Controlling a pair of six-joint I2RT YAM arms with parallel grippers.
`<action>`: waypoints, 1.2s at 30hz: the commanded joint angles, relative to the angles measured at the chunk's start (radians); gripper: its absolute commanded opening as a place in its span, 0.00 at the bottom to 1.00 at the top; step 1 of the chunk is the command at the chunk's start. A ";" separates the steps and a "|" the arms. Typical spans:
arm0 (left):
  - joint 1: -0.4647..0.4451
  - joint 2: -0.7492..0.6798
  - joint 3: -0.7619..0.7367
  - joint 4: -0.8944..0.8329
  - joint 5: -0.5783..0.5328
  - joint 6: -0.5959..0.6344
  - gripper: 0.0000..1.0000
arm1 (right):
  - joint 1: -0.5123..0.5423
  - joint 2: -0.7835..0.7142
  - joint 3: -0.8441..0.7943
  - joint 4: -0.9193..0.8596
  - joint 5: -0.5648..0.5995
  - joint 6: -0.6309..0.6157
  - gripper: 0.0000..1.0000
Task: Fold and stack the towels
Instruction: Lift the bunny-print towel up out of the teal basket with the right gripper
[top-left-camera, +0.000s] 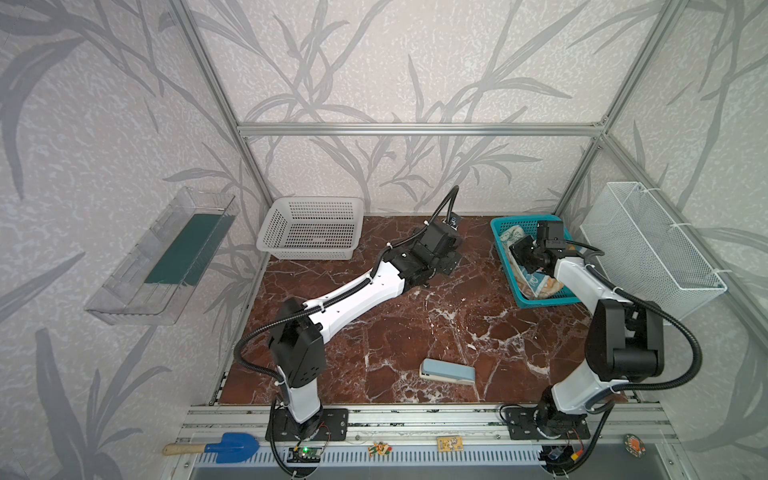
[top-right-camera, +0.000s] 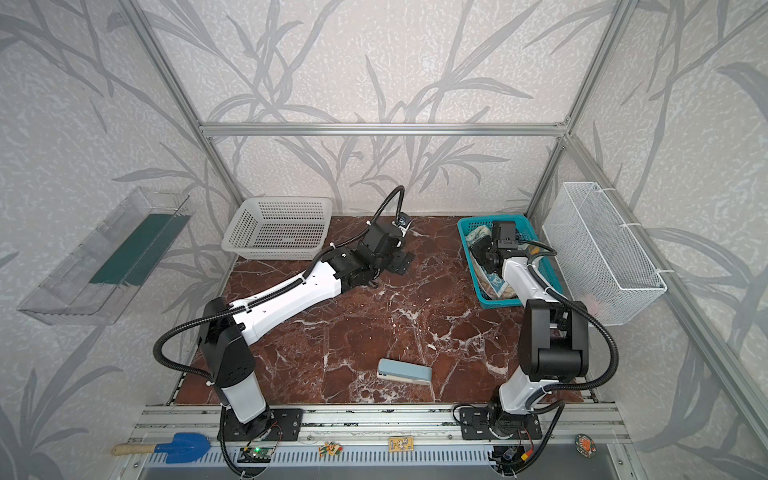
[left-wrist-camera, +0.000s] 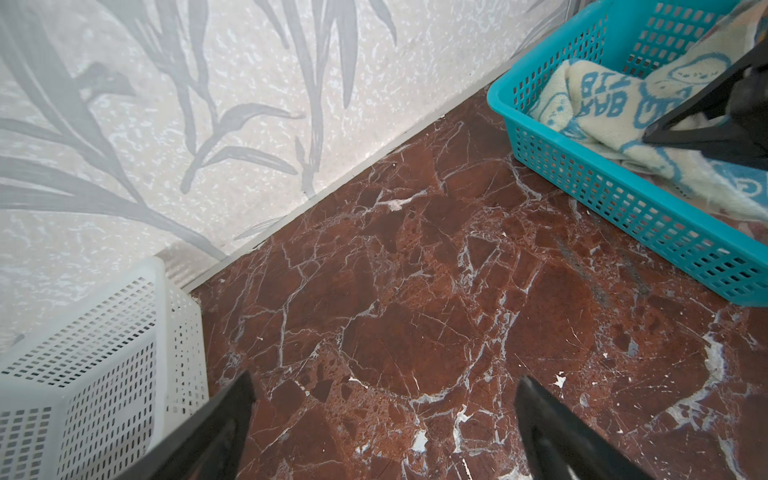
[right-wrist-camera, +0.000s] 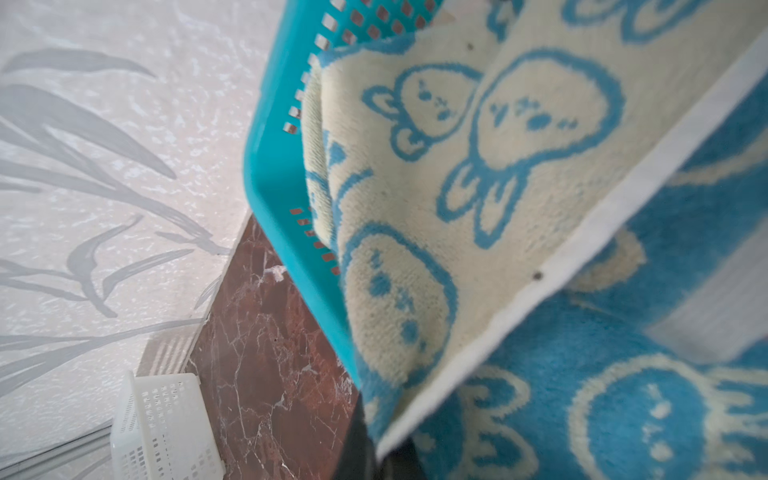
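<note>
The towels lie crumpled in a teal basket (top-left-camera: 505, 266) (top-right-camera: 469, 257) at the back right of the marble table. The top one is cream and blue with animal faces (right-wrist-camera: 519, 145) (left-wrist-camera: 602, 104) (top-left-camera: 540, 286). A bit of orange cloth (top-left-camera: 555, 284) shows under it. My right gripper (right-wrist-camera: 378, 457) (top-left-camera: 521, 251) reaches down into the basket and is shut on the white-hemmed edge of the cream-and-blue towel. My left gripper (left-wrist-camera: 384, 378) (top-left-camera: 451, 262) hovers open over bare marble at the back middle, between the two baskets, with nothing between its fingers.
A white plastic basket (top-left-camera: 309, 232) (left-wrist-camera: 83, 374) stands empty at the back left. A pale blue stapler-like block (top-left-camera: 448, 371) lies near the table's front. A white wire basket (top-left-camera: 648, 241) hangs on the right wall and a clear tray (top-left-camera: 162, 257) on the left wall.
</note>
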 joint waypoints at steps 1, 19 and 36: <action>-0.002 -0.070 0.028 -0.049 -0.049 -0.046 0.99 | -0.003 -0.104 0.074 -0.107 0.030 -0.088 0.00; 0.083 -0.246 -0.096 -0.113 0.068 -0.244 0.99 | -0.003 -0.255 0.327 -0.326 0.079 -0.284 0.00; 0.104 -0.278 -0.129 -0.119 0.103 -0.280 0.99 | -0.009 -0.211 0.514 -0.393 0.042 -0.424 0.00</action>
